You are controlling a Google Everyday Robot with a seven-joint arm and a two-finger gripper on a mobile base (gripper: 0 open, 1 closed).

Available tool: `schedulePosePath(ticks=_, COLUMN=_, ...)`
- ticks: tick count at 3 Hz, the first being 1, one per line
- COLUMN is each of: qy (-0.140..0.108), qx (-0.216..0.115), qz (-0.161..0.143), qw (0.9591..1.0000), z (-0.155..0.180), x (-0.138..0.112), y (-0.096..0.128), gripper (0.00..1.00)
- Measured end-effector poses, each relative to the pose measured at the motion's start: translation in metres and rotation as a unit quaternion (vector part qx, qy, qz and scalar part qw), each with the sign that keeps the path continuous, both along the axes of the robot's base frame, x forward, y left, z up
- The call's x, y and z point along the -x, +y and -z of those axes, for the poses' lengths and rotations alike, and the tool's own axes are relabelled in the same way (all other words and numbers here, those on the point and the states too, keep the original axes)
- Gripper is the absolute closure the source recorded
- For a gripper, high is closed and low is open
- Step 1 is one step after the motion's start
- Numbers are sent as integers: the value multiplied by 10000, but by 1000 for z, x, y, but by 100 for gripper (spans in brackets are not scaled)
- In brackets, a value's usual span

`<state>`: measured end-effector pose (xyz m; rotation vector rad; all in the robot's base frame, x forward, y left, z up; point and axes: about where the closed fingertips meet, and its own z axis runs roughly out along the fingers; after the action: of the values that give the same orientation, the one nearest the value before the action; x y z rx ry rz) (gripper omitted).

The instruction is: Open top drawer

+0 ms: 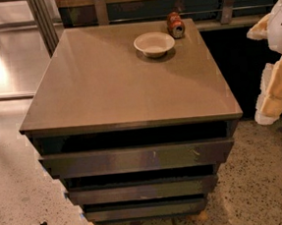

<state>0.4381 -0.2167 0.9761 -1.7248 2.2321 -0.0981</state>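
Top drawer (137, 159) — just under the tabletop (99, 88), front facing near, long axis left to right.
Gripper (276, 80) — at the right edge, well apart; we place the drawer to its lower left. It is released, not clenched.
Far on top: bowl (154, 44), can (175, 24).

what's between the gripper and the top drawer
Nothing loose: the gripper hangs right of the countertop, and only that top's front-right corner and speckled floor separate it from the top drawer in the camera view.
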Motion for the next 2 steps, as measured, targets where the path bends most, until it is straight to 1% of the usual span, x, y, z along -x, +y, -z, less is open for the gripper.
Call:
schedulePosePath(ticks=1, qy=37, qx=19, qz=1, qw=10000, z=4, x=1, y=-1, gripper=0)
schedulePosePath(ticks=2, qy=151, qx=64, qz=2, qw=9999, z=15, x=3, y=-3, gripper=0)
